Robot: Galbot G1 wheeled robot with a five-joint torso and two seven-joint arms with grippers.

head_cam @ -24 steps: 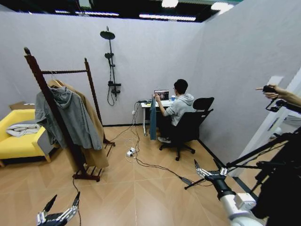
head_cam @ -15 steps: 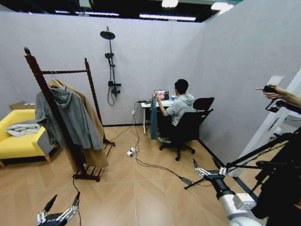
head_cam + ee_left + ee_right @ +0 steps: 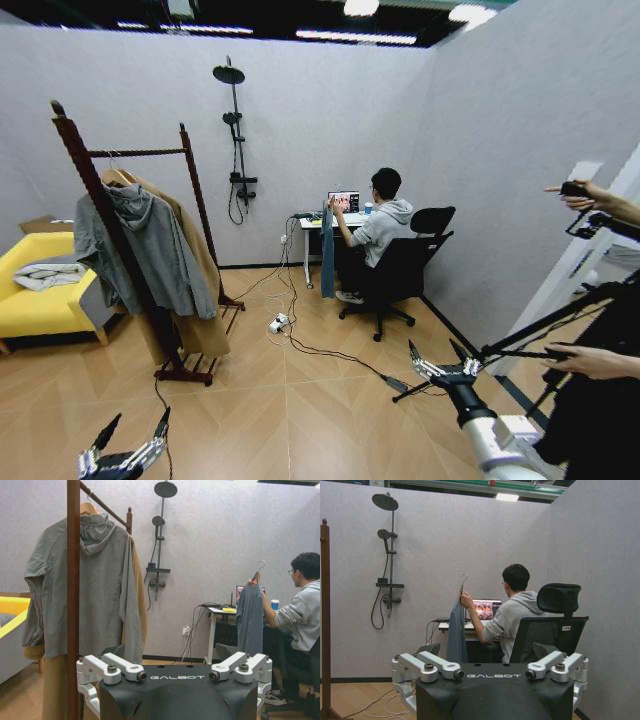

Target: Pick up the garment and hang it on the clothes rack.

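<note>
Both hands are hanging low over the wooden floor with fingers spread and nothing between them: the left hand (image 3: 128, 445) at the robot's lower left, the right hand (image 3: 436, 357) out to its right near a black cable. Across the room, a seated person's hand (image 3: 466, 600) is holding up the garment (image 3: 456, 635) by its hanger hook beside the desk (image 3: 316, 221). Well apart from it, the clothes rack (image 3: 96, 180) is carrying a grey hoodie (image 3: 150, 250) and a tan coat (image 3: 200, 275).
</note>
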